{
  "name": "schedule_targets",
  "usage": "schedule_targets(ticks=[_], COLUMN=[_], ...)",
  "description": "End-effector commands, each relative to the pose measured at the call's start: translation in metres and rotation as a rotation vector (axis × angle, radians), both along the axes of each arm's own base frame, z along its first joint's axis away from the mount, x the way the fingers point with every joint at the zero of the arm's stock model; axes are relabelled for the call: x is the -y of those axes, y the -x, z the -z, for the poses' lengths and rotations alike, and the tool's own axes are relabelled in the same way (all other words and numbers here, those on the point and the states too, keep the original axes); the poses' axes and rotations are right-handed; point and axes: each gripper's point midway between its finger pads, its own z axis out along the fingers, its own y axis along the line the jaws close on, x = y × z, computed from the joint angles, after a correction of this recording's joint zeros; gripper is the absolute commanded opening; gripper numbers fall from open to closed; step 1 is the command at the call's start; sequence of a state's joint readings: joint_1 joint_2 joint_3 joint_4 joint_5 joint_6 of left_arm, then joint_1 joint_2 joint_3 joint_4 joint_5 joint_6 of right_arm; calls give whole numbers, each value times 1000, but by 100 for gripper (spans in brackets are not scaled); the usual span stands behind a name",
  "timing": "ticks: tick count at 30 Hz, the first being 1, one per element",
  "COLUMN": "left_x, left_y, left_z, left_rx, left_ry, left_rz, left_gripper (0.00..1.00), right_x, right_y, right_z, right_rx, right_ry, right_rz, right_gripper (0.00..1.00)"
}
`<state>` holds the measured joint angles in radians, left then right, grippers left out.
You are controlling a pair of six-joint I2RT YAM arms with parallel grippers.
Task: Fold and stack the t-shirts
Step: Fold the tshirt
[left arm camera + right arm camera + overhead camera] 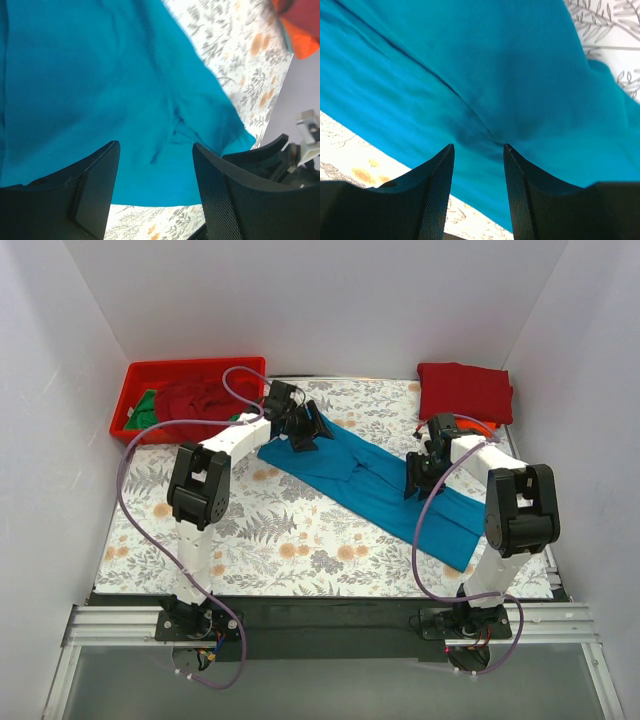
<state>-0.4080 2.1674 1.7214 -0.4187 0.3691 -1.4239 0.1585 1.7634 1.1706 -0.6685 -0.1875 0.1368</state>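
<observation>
- One teal t-shirt (pixel 370 480) lies stretched in a long diagonal band on the floral tablecloth (pixel 270 530), running from the far left-centre toward the near right corner.
- Left gripper (pixel 303 428) sits at the far-left end of the band. In the left wrist view its fingers (pixel 100 180) are spread wide, teal cloth fills the gap beyond them, and a strip of tablecloth shows below the cloth's edge.
- Right gripper (pixel 418 475) is over the right half of the band, just past its middle.
- Right wrist view: its fingers (pixel 437 185) stand a narrow way apart, and creases in the cloth run together into a dark pucker right at the tips. I can't tell whether the cloth is actually pinched.
- Folded red t-shirt (pixel 465 390) lies at the far right corner, well apart from the teal one, with an orange cloth (pixel 482 426) poking out at its near edge.
- Red bin (pixel 135 390) sits at the far left corner, holding a crumpled dark red garment (pixel 195 398) and a green garment (pixel 148 408) toward its left side.
- Both arms reach in from the near edge, one to each part of the teal band.
</observation>
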Motion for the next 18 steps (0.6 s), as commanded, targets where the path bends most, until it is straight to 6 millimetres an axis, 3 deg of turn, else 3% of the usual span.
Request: schedule_targets(ticks=[1,7,13,14,18], left_x=[2,5,2,3,11], left_y=[19,18,-14,-17,-44], left_z=[12,49,61,70,71], left_rx=[-74,-141,-134,-149,-128], left_ry=[66,68,89,92,141], left_rz=[-22,-17,-53,-53,-42], left_gripper=[59,59,59,60,59], right_x=[-7,-5,-7,-8,-14], right_y=[-17,-1,15,19,28], right_z=[-3,11,14,15,16], right_rx=[67,21,-5,-17,-43], right_ry=[-32,-26,-50,-58,-91], right_rz=[-30,-24,4,19,37], right_gripper=[51,51,51,51,51])
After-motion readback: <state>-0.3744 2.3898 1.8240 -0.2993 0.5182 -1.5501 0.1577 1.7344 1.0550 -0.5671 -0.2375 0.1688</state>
